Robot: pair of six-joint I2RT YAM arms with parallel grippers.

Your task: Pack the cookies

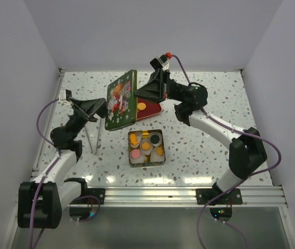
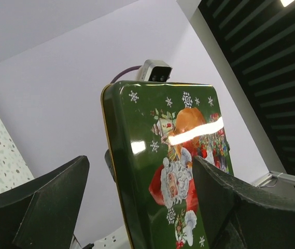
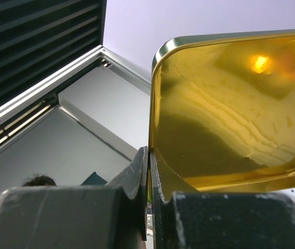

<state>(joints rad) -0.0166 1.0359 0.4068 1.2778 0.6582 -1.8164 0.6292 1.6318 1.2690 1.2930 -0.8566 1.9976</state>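
Observation:
Several cookies (image 1: 146,147), orange, yellow, pink and one dark, lie in an open square tin (image 1: 130,161) at the table's middle. One orange cookie (image 1: 142,106) rests on the red tray (image 1: 152,110) behind it. A green Santa tin lid (image 1: 120,99) hangs tilted above the table, and my right gripper (image 1: 143,96) is shut on its rim. In the right wrist view the right gripper (image 3: 150,155) pinches the lid's (image 3: 230,104) gold inner edge. My left gripper (image 1: 99,111) is open at the lid's left side. In the left wrist view the left gripper (image 2: 139,162) straddles the lid (image 2: 160,155) with a gap beside it.
White walls close off the table on the left, back and right. A metal rail (image 1: 188,194) runs along the near edge between the arm bases. The left arm's purple cable (image 1: 43,116) loops above the table's left side.

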